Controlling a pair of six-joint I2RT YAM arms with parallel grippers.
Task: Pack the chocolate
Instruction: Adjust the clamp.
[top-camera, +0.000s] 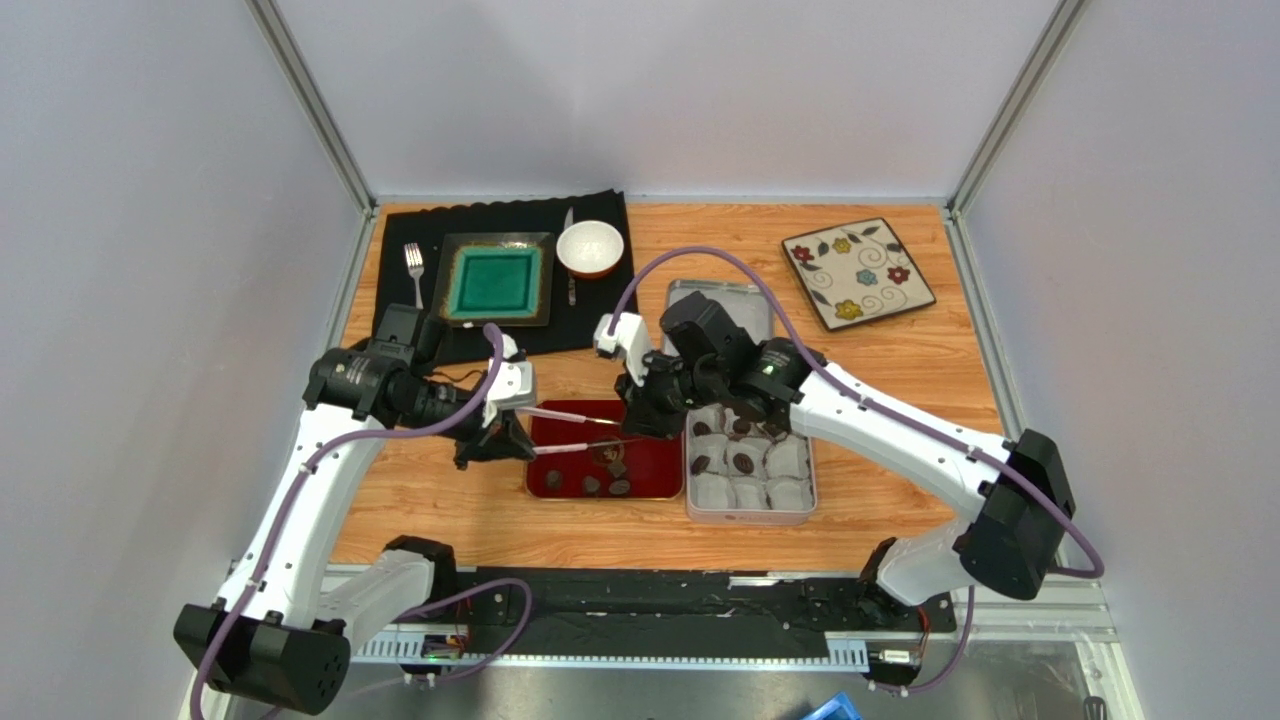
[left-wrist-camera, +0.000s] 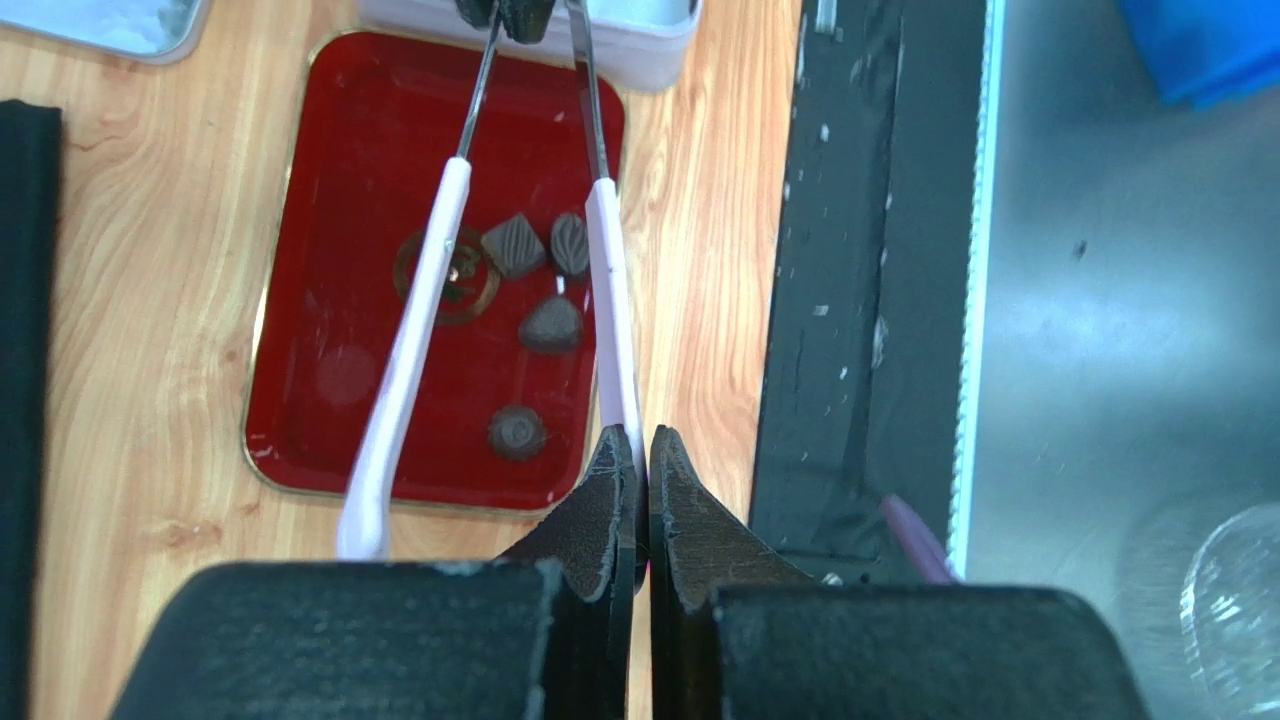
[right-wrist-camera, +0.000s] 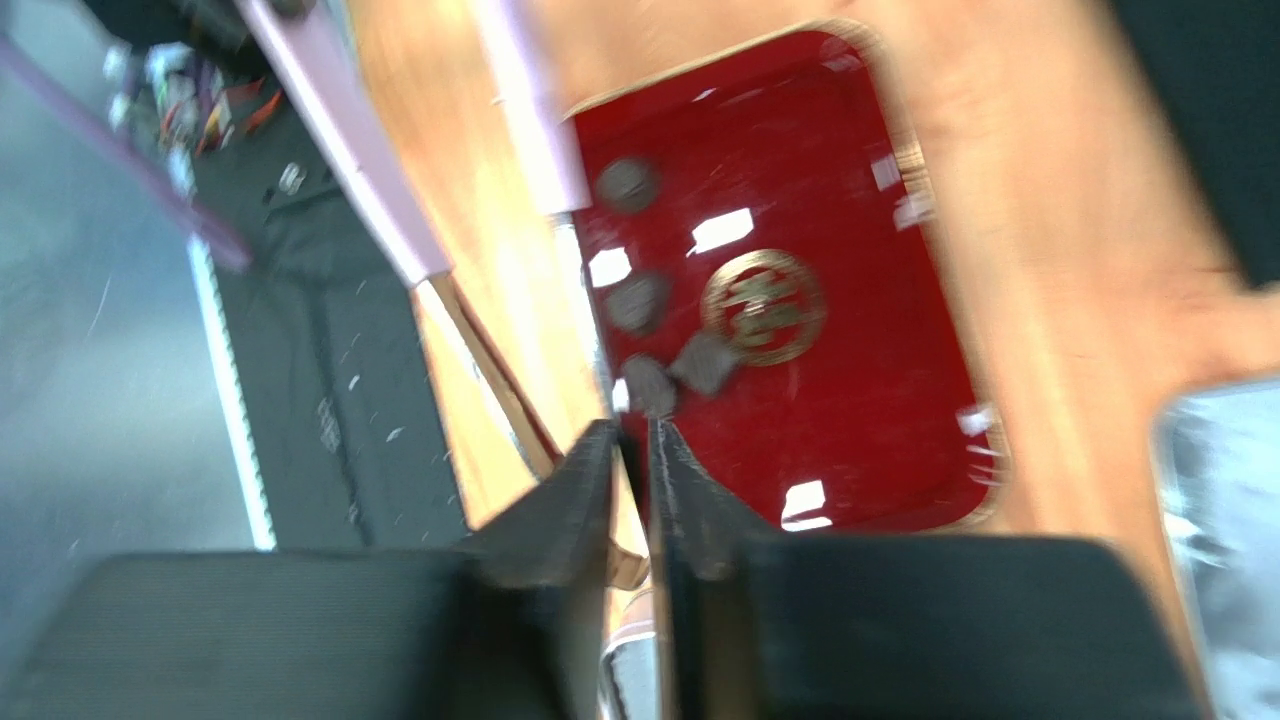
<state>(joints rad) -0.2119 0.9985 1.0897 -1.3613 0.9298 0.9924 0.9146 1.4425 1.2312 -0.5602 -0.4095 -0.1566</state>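
Observation:
Several pieces of chocolate lie on a red tray. To the tray's right stands a grey tin holding white paper cups, some with dark pieces in them. Lavender-handled tongs hang over the tray. My left gripper is shut on one handle arm. My right gripper sits at the tongs' metal tips, its jaws a thin slit apart around one blade. The right wrist view is blurred.
At the back left, a black cloth carries a green square plate, a fork and a white bowl. A floral plate sits back right. The tin's lid lies behind the right arm. A black strip runs along the near edge.

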